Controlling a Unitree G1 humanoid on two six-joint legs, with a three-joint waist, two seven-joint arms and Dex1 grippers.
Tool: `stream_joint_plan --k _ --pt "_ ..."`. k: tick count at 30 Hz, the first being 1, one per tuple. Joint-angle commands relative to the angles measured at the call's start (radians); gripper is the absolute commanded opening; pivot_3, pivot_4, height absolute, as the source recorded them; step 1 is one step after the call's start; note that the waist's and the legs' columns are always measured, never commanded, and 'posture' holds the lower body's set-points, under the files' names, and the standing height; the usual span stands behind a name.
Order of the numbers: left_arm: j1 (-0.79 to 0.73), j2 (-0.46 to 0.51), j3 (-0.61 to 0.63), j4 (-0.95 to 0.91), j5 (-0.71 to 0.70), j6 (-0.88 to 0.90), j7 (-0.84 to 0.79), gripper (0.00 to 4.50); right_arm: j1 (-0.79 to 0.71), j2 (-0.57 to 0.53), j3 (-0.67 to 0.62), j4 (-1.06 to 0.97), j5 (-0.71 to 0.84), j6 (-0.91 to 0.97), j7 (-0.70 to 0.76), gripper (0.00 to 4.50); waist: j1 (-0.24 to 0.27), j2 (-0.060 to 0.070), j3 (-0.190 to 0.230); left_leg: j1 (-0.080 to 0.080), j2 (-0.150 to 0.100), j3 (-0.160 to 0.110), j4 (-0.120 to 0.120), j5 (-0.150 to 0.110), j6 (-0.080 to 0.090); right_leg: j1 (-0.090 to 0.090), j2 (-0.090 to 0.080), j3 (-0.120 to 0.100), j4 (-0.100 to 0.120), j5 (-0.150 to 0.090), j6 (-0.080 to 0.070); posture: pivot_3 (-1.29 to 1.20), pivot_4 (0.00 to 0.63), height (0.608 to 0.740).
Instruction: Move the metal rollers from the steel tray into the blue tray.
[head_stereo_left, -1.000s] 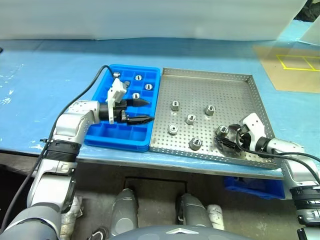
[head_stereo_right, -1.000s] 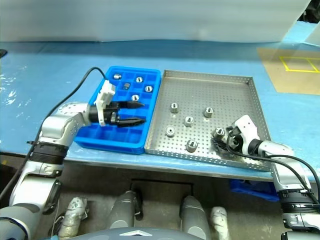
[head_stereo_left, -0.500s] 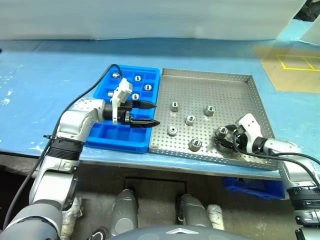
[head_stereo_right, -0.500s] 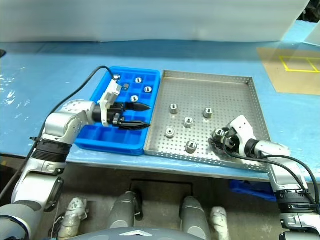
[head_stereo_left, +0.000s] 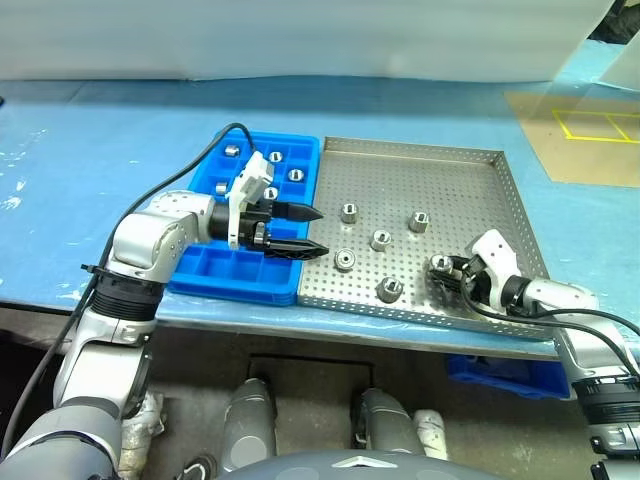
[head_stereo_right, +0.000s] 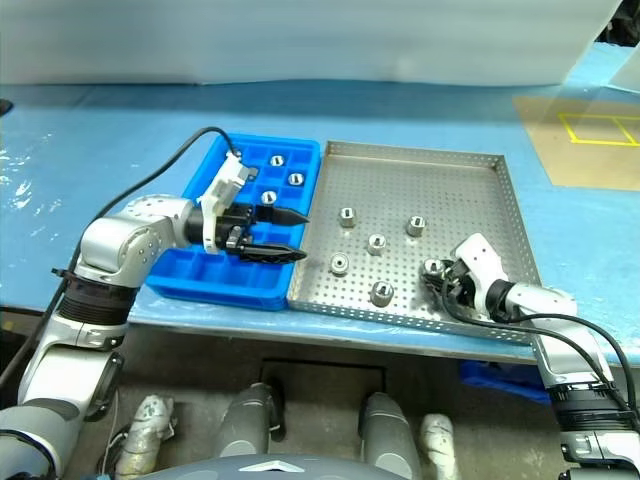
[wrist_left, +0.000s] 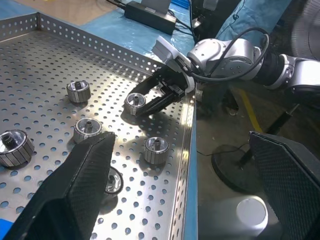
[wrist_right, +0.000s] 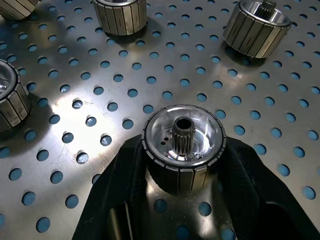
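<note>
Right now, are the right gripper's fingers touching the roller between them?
Touching. In the right wrist view both black fingers press against the sides of the metal roller, which stands on the steel tray, with no gap showing.

The blue tray (head_stereo_left: 205, 268) lies just left of the steel tray (head_stereo_left: 470, 175) near the table's (head_stereo_left: 80, 150) front edge, with rollers (head_stereo_left: 296, 174) in its far compartments and more rollers (head_stereo_left: 381, 239) scattered across the steel tray's middle and front.

Glossy ribbed metal rollers (wrist_right: 183, 146); perforated steel tray (head_stereo_left: 470, 200); seemingly plastic blue tray (head_stereo_left: 235, 270).
</note>
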Motion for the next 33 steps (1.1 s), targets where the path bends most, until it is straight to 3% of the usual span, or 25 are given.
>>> stream_joint_plan --k 1,7,12,19,33 --pt "-0.037 0.015 0.003 -0.014 -0.016 -0.015 -0.026 4.5 -0.015 0.006 0.009 -0.003 -0.005 0.007 -0.003 1.65 0.0 0.0 0.0 0.0 0.0 0.0 0.0 0.0 0.0 0.0 0.0 0.0 0.0 0.0 0.0 -0.15 0.15 0.74" --pt "-0.081 0.024 0.01 0.026 -0.001 -0.045 -0.043 4.5 -0.055 0.011 0.005 -0.051 0.005 0.031 -0.005 1.65 -0.008 0.0 0.0 0.0 0.0 0.0 0.0 0.0 0.0 0.0 0.0 0.0 0.0 0.0 0.0 -0.15 0.15 0.74" --pt "-0.14 0.013 0.013 0.22 0.045 -0.166 -0.092 4.5 -0.12 0.014 0.008 -0.126 0.039 0.084 0.016 1.65 -0.018 0.0 0.0 0.0 -0.001 0.0 0.0 0.0 -0.001 -0.001 0.0 0.0 0.001 0.0 0.0 -0.14 0.15 0.74" --pt "-0.166 0.08 0.007 0.313 0.111 -0.293 -0.199 4.5 -0.265 0.058 0.087 -0.238 0.094 0.172 0.062 1.65 -0.015 0.0 0.0 -0.004 0.001 0.0 -0.001 0.0 0.0 -0.005 0.001 -0.001 0.0 0.0 -0.001 -0.1 0.15 0.74" --pt "0.016 0.227 0.139 0.007 0.007 -0.148 -0.122 4.5 -0.536 0.261 0.271 -0.03 0.051 0.085 0.127 1.65 0.033 0.0 0.0 -0.005 0.004 -0.001 -0.001 0.001 -0.003 -0.005 0.001 -0.003 0.003 0.0 -0.001 0.12 0.15 0.74"
